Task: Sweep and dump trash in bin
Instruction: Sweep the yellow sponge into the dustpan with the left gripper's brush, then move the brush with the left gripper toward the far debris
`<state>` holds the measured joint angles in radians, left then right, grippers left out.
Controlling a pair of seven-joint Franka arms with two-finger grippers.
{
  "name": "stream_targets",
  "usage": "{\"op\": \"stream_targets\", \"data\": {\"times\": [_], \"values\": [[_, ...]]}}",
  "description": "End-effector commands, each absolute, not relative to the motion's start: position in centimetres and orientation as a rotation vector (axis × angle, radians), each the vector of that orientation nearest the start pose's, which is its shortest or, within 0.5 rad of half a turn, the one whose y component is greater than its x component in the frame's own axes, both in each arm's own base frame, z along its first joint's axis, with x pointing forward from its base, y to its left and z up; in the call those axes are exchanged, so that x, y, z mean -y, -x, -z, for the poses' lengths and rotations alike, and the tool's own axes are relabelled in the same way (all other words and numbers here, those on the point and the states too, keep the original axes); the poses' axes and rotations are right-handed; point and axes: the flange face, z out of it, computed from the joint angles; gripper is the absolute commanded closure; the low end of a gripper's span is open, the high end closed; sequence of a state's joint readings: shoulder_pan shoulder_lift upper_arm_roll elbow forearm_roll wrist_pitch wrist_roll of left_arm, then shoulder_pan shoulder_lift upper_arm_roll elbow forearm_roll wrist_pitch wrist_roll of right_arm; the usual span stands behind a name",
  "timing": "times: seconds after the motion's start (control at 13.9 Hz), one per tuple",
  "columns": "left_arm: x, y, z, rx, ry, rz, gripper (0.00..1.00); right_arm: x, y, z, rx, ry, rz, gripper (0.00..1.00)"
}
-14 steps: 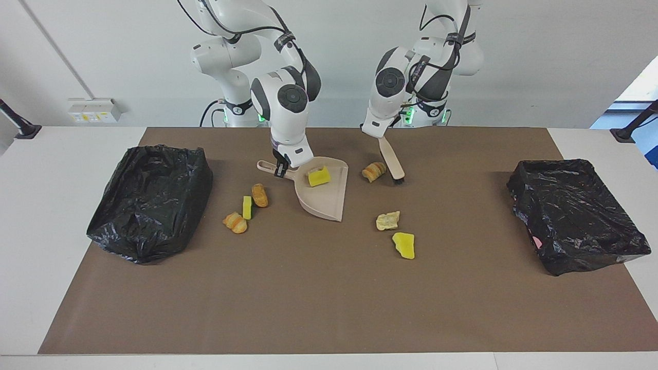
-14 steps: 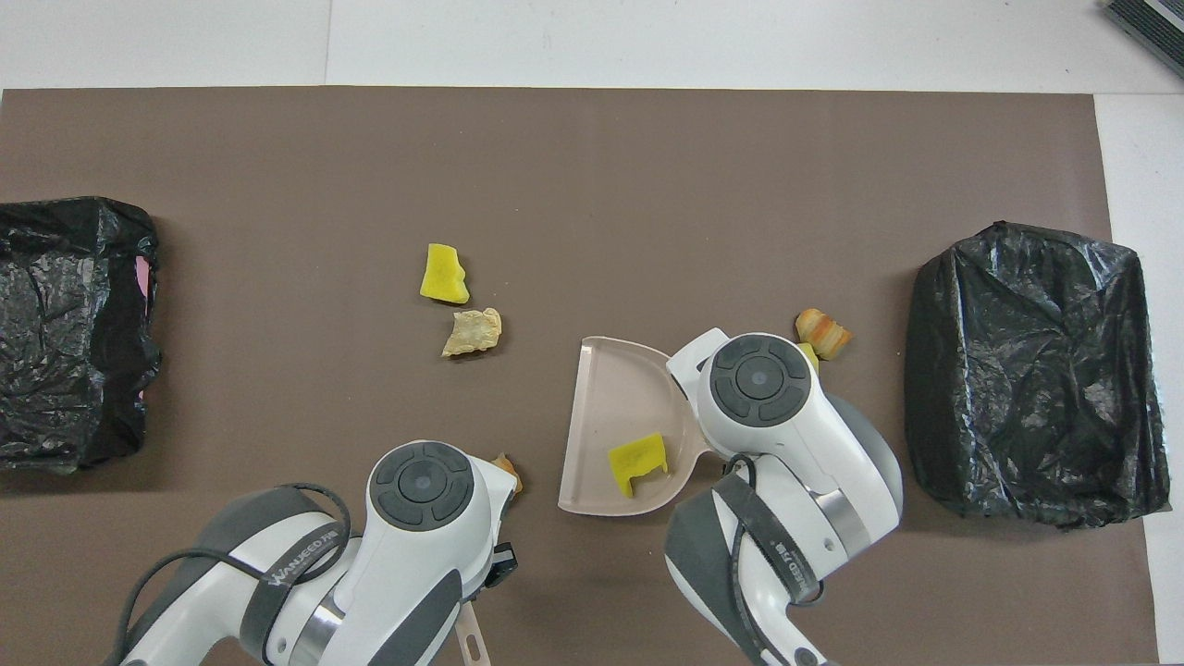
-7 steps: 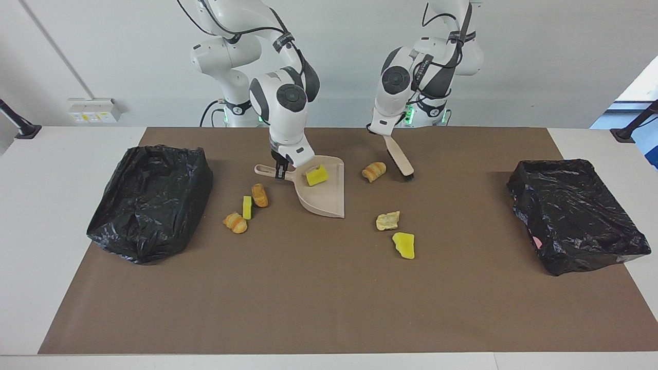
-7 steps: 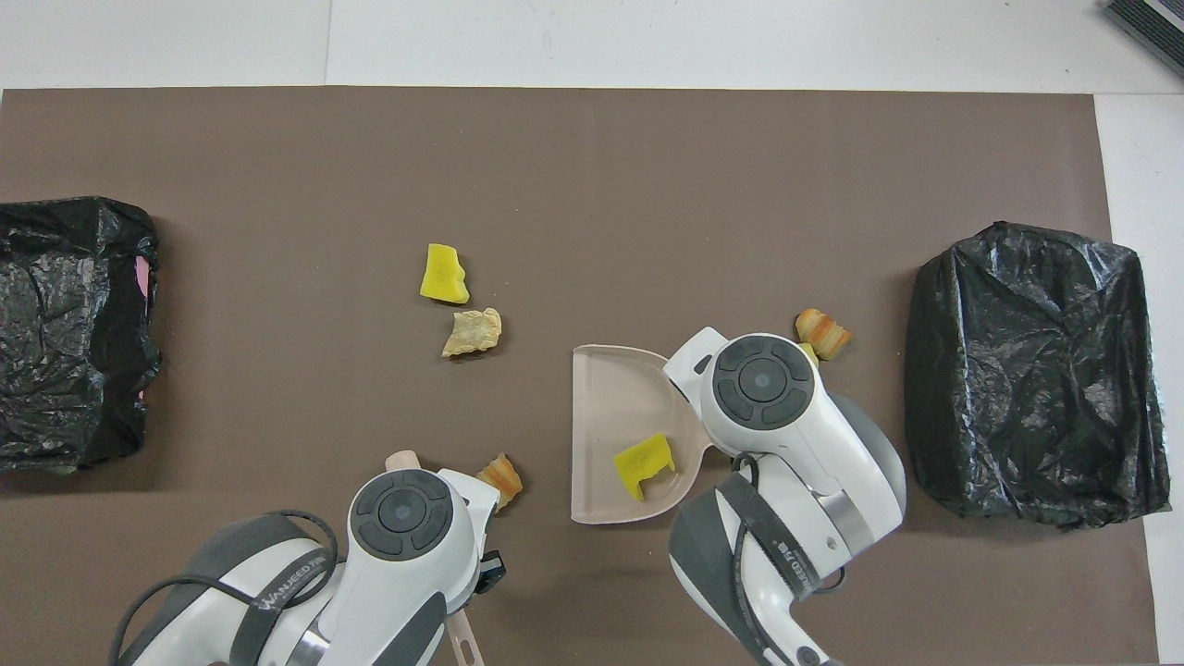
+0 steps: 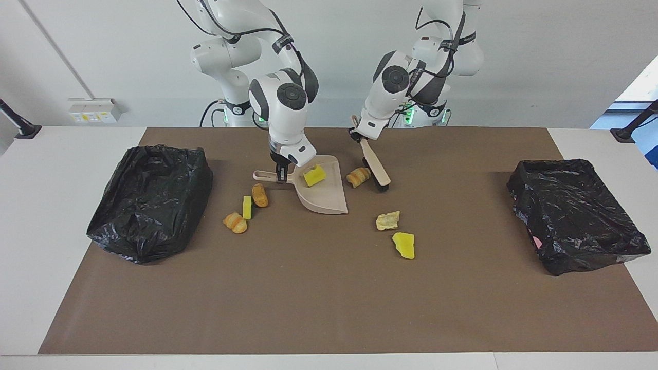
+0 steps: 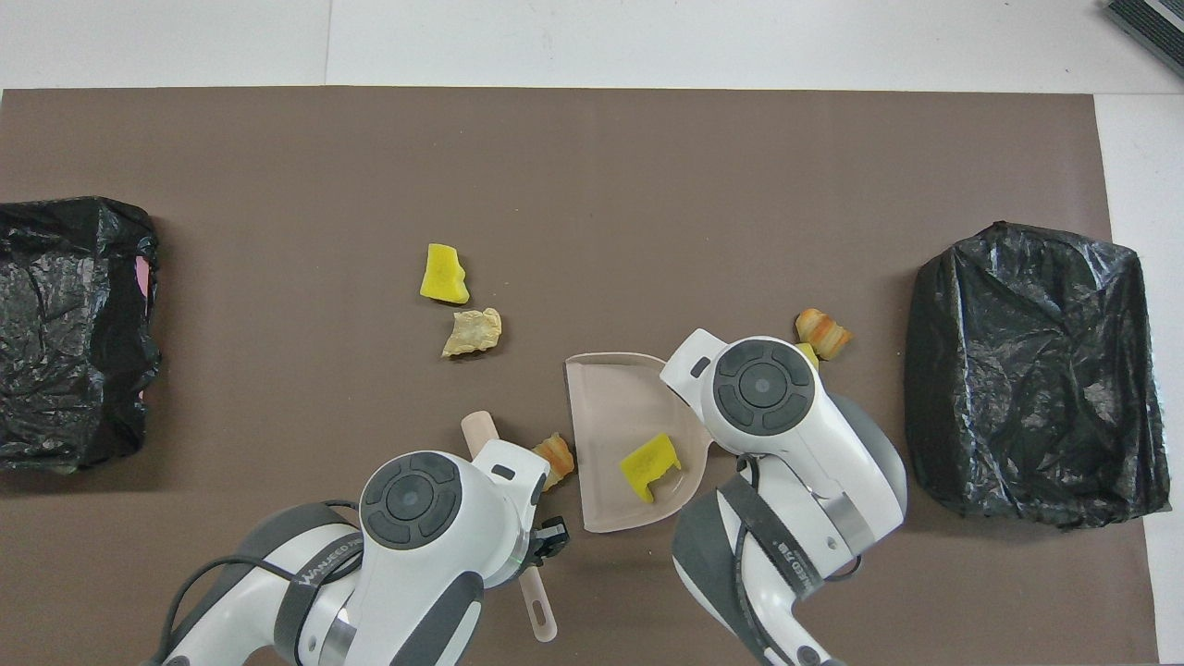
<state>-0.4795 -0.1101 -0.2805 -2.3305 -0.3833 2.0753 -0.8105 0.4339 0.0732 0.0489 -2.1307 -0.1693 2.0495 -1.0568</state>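
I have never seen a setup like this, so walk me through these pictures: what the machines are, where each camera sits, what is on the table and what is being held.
These are two white robot arms at a table with a brown mat. One picture faces the robots from across the table; the other looks down from above their end.

The right end effector is shut on the handle of a beige dustpan, which carries one yellow sponge piece. The left end effector is shut on a small brush, whose bristles are down beside an orange bread lump next to the dustpan.

More trash lies loose on the mat: a tan lump, a yellow piece, and a cluster of three bits toward the right arm's end. A black-lined bin stands at that end and another bin at the left arm's end.
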Motion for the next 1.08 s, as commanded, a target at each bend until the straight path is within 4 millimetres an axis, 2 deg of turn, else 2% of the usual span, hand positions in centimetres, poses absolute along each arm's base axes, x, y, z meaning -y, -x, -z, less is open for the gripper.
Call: {"op": "stream_targets", "data": {"times": [0.0,0.14,0.29,0.5,0.65,0.86,1.01], "values": [[37.1,-34.8,-38.1,0.175,3.29,-0.46,1.0,-23.4,-47.7,-36.3,-2.233,-2.039,0.272,1.0],[38.4,-35.1,-39.1,0.017,3.326,-0.437,1.0,-23.4,-47.7,-36.2,-2.234,-2.04,0.276,1.0],[39.9,-35.2,-40.1,-0.028,3.33,-0.457,1.0,-23.4,-47.7,-36.3,-2.232,-2.041,0.274,1.0],[40.3,-37.7,-42.6,-0.016,3.362,-0.451,1.0,-23.2,-47.7,-36.3,-2.229,-2.045,0.274,1.0],[38.8,-40.3,-44.5,0.049,3.4,-0.397,1.0,-23.1,-47.8,-36.3,-2.227,-2.046,0.274,1.0],[37.3,-42.5,-47.0,0.111,3.441,-0.323,1.0,-23.1,-47.8,-36.3,-2.227,-2.046,0.274,1.0],[36.3,-43.4,-47.7,0.081,3.432,-0.315,1.0,-23.1,-47.8,-36.3,-2.227,-2.046,0.274,1.0]]}}
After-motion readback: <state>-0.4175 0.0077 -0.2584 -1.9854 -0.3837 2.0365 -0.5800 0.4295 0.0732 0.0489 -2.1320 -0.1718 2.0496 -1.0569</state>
